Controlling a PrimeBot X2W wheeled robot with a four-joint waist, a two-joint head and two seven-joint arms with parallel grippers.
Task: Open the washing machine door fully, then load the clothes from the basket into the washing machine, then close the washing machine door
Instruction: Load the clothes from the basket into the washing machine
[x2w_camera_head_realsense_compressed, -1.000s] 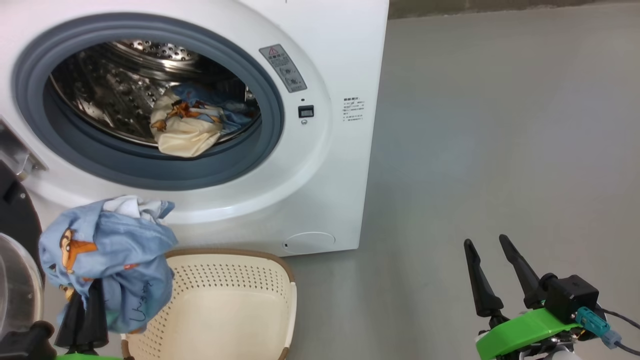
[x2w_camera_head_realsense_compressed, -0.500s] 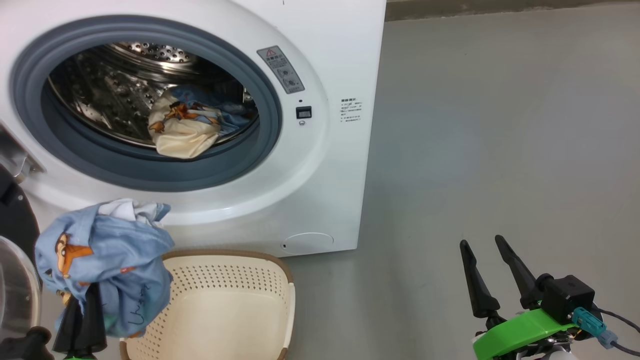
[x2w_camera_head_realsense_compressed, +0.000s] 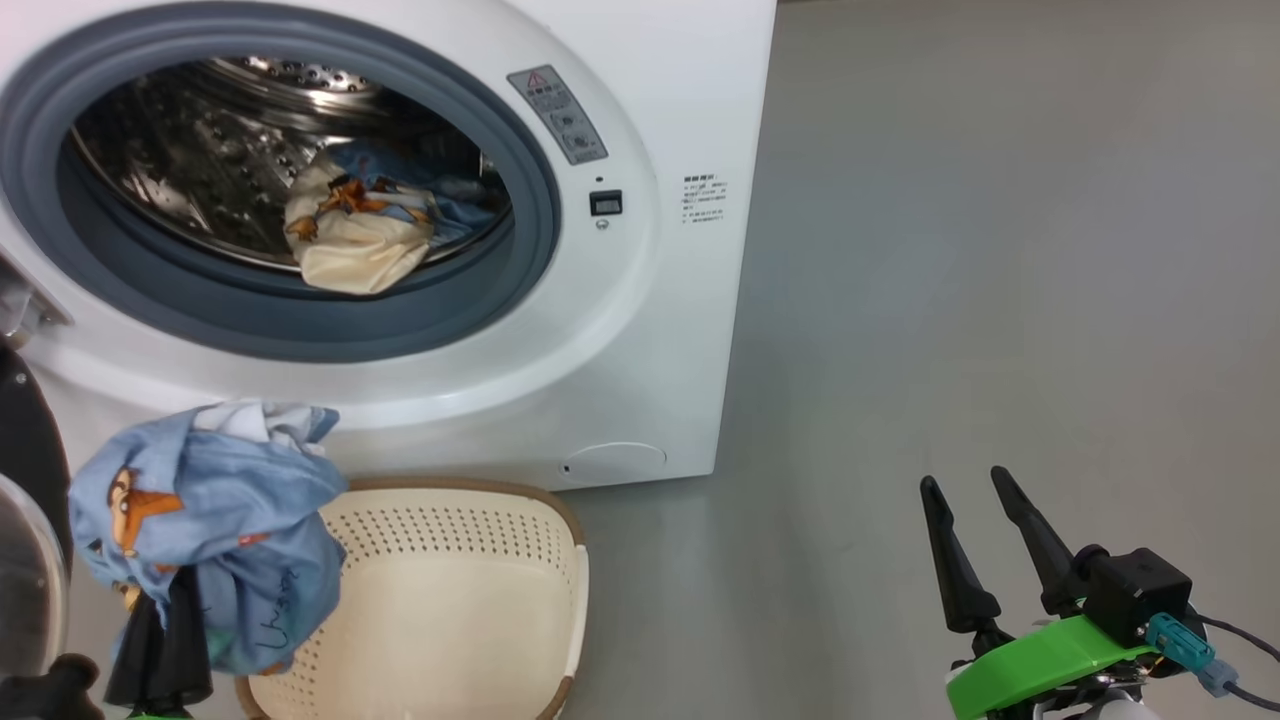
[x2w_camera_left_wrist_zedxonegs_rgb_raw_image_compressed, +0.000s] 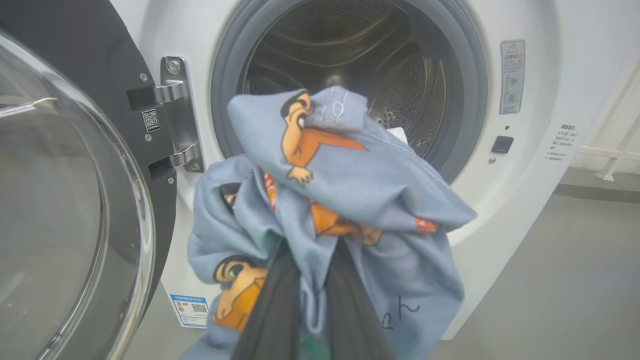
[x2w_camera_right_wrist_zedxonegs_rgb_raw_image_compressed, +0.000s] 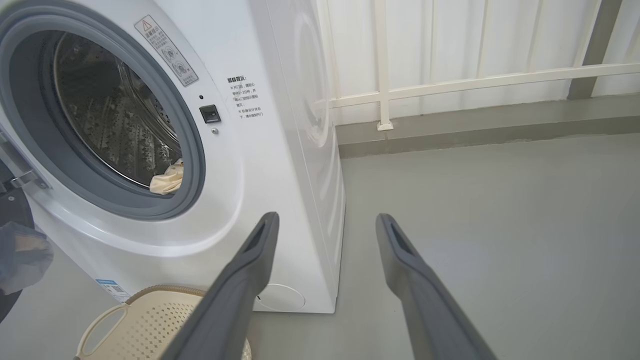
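Note:
The white washing machine (x2w_camera_head_realsense_compressed: 640, 330) stands with its round black door (x2w_camera_left_wrist_zedxonegs_rgb_raw_image_compressed: 65, 200) swung open to the left. A cream and blue garment (x2w_camera_head_realsense_compressed: 355, 230) lies in the steel drum (x2w_camera_left_wrist_zedxonegs_rgb_raw_image_compressed: 360, 65). My left gripper (x2w_camera_head_realsense_compressed: 175, 590) is shut on a bunched light blue garment (x2w_camera_head_realsense_compressed: 215, 520) with orange prints, held above the left end of the cream basket (x2w_camera_head_realsense_compressed: 450, 600) and below the drum opening. The same garment (x2w_camera_left_wrist_zedxonegs_rgb_raw_image_compressed: 350, 200) hangs over the fingers (x2w_camera_left_wrist_zedxonegs_rgb_raw_image_compressed: 272, 310) in the left wrist view. My right gripper (x2w_camera_head_realsense_compressed: 970, 490) stands open over the floor at the lower right, holding nothing.
The door's glass bowl (x2w_camera_left_wrist_zedxonegs_rgb_raw_image_compressed: 55, 215) bulges close by on the left of the held garment. Grey floor (x2w_camera_head_realsense_compressed: 1000, 250) spreads to the right of the machine. A white railing (x2w_camera_right_wrist_zedxonegs_rgb_raw_image_compressed: 475, 75) and wall run behind it.
My body has shifted slightly, so the machine sits higher in the picture. The left gripper with the garment has hardly moved. The right gripper has hardly moved either.

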